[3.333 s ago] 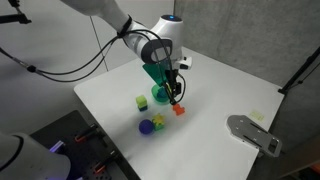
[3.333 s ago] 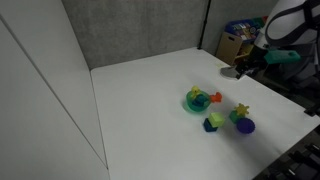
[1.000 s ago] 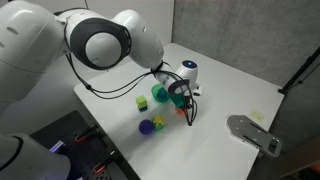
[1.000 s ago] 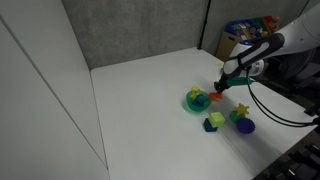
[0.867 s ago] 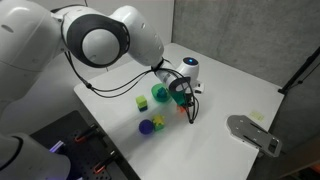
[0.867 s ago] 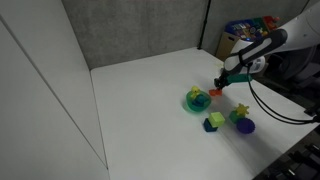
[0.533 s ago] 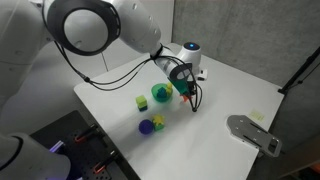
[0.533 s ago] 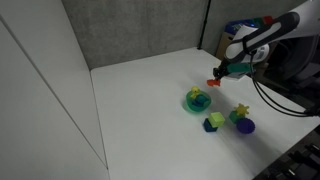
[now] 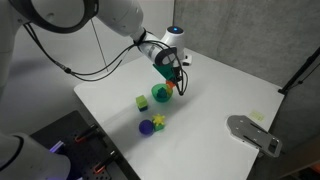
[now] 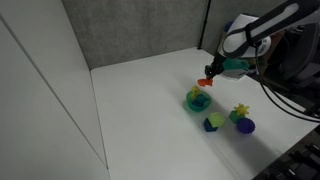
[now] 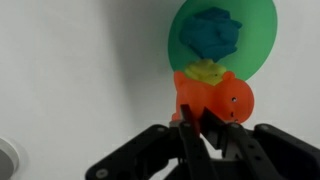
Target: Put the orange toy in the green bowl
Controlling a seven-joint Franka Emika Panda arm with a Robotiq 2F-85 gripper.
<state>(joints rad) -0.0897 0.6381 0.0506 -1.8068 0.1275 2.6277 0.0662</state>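
Note:
My gripper is shut on the orange toy, an orange-red figure held up off the white table. Below and just beyond it the wrist view shows the green bowl, holding a blue toy with a yellow piece at its near rim. In both exterior views the orange toy hangs in the gripper just beside and above the green bowl.
A light-green cube, a purple ball and a yellow-green toy lie near the bowl. A grey flat object sits at the table's edge. In an exterior view a blue block lies under the light-green cube.
The gripper has risen from the table with the orange toy in it and moved toward the bowl; the arm has swung upward.

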